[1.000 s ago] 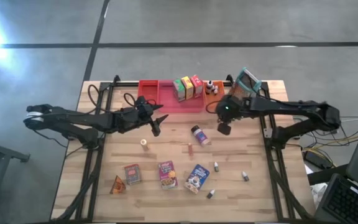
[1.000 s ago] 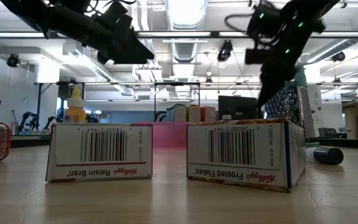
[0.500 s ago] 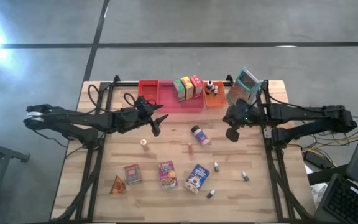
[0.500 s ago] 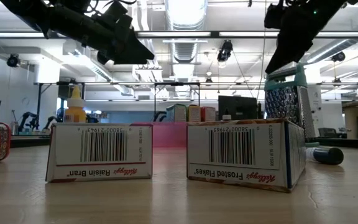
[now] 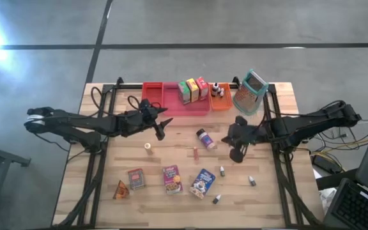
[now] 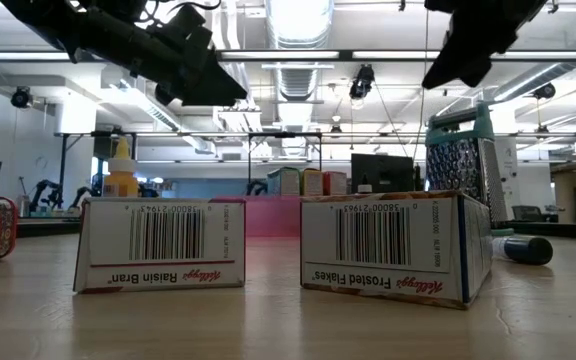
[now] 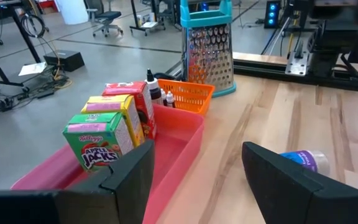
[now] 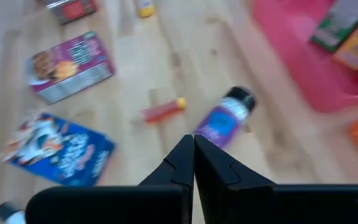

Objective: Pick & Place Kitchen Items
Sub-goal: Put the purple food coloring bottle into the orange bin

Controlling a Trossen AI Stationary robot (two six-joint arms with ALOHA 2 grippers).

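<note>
My left gripper [image 5: 160, 129] hangs open above the table beside the red tray [image 5: 165, 102]; nothing is between its fingers [image 7: 197, 180]. My right gripper [image 5: 235, 153] is shut and empty, held high above the table just right of a purple-labelled jar [image 5: 205, 138] that lies on its side [image 8: 224, 118]. Three boxes, green, yellow and red [image 5: 193, 89], stand in the tray. A purple box [image 5: 171, 178], a blue box [image 5: 202, 182], a red box [image 5: 135, 178] and an orange wedge [image 5: 121, 190] lie near the front edge.
An orange basket [image 5: 220, 100] with small bottles and a teal-framed grater [image 5: 250, 92] stand at the far edge. Small dark-capped bottles [image 5: 222, 170] [image 5: 252, 181] [image 5: 216, 199], a yellow-topped bottle [image 5: 148, 147] and a red tube [image 5: 196, 153] are scattered on the wood.
My right gripper has swung away from the orange basket toward the table's near edge and risen, staying shut and empty. It now hangs beside the lying jar.
</note>
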